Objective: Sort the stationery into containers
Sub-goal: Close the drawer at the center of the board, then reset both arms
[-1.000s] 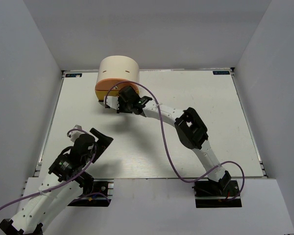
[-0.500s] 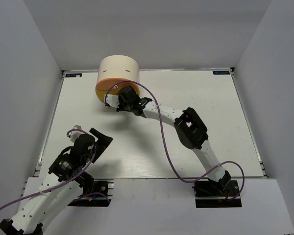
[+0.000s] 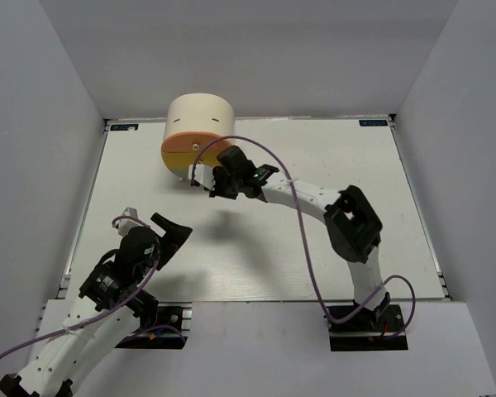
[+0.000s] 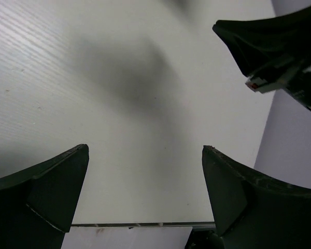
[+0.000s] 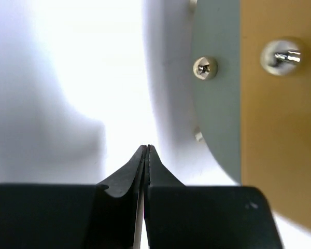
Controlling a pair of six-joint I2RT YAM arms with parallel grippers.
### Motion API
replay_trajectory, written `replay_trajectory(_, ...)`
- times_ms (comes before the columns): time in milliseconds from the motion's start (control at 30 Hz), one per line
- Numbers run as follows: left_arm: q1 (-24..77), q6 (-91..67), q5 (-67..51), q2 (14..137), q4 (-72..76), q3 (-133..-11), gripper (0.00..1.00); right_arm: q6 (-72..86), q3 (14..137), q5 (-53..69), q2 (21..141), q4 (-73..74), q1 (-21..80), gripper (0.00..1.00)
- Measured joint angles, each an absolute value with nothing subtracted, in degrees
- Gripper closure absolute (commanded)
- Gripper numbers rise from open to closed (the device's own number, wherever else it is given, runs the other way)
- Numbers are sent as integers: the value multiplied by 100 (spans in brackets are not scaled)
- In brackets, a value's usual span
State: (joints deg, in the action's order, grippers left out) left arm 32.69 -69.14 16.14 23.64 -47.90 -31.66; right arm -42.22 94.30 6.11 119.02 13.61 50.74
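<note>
Wrapping up the sort, to judge by the scene: shows no stationery loose anywhere on the white table (image 3: 331, 248), so presumably tucked out of sight inside the drawers, though impossible to confirm from outside. Leaves the cream cabinet (image 3: 200, 116) at the far edge, left of centre, with the orange drawer (image 3: 186, 147) and, beneath it, the yellow drawer (image 3: 175, 168) both looking pushed in. Hangs the right gripper (image 3: 200, 178) just in front of those two drawers, fingers pressed together on nothing, tips meeting in the wrist view (image 5: 146, 148). Parks the left gripper (image 3: 149, 222) low near its own base, spread wide over bare table (image 4: 145, 150), nothing between the fingers. Catches, close up, the yellow drawer's round knob (image 5: 282, 56), apart from the closed tips and untouched. Suggests little left to do beyond bringing both arms home.

Hemmed in by plain grey walls (image 3: 50, 124) on three sides. Resting on a matte white, faintly ribbed surface, marked only by soft shadows.
</note>
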Motion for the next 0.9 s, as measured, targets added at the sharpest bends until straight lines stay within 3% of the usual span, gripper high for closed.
replay_trajectory(267, 3269, -6012, 1299, 2279, -3769, -3168, 0, -3138, 9063, 1413, 10182, 1765, 4777, 72)
replay_trajectory(467, 3269, -4993, 996, 2884, -3111, -3553, 0, -2080, 8379, 1341, 9347, 1833, 4003, 32)
replay_trajectory(667, 3269, -4270, 803, 3450, -2620, -4025, 0, -1625, 7865, 434, 8781, 1837, 3710, 16)
replay_trajectory(833, 3269, -3979, 670, 3592, -2383, -4025, 0, -1559, 7260, -331, 7830, 1627, 3671, 16)
replay_trajectory(900, 3269, -3883, 642, 3647, -2307, -4025, 0, -1555, 7026, -582, 7483, 1455, 3623, 10)
